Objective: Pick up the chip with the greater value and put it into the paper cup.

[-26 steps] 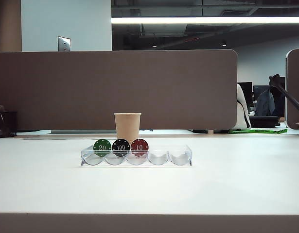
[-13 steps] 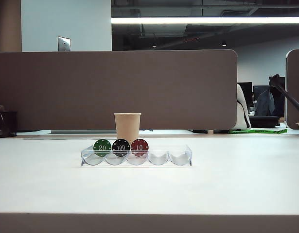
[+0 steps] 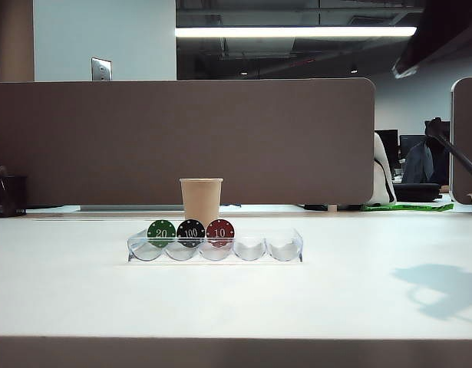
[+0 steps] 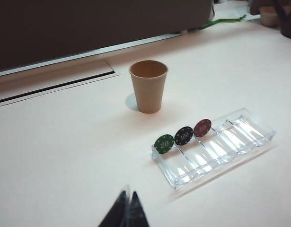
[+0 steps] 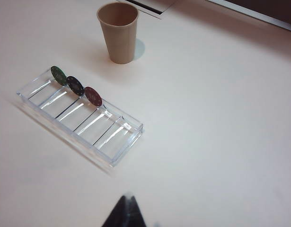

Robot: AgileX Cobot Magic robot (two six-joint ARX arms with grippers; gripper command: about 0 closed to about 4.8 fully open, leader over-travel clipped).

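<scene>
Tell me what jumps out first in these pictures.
Three poker chips stand on edge in a clear tray: green 20 chip, black 100 chip, red 10 chip. The tan paper cup stands upright behind them. The left gripper and right gripper, both shut, hover well short of the tray.

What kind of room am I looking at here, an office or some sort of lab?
Most likely an open-plan office used for robot trials: a brown cubicle partition backs the white table, a ceiling strip light runs overhead, and desk monitors stand beyond.
</scene>
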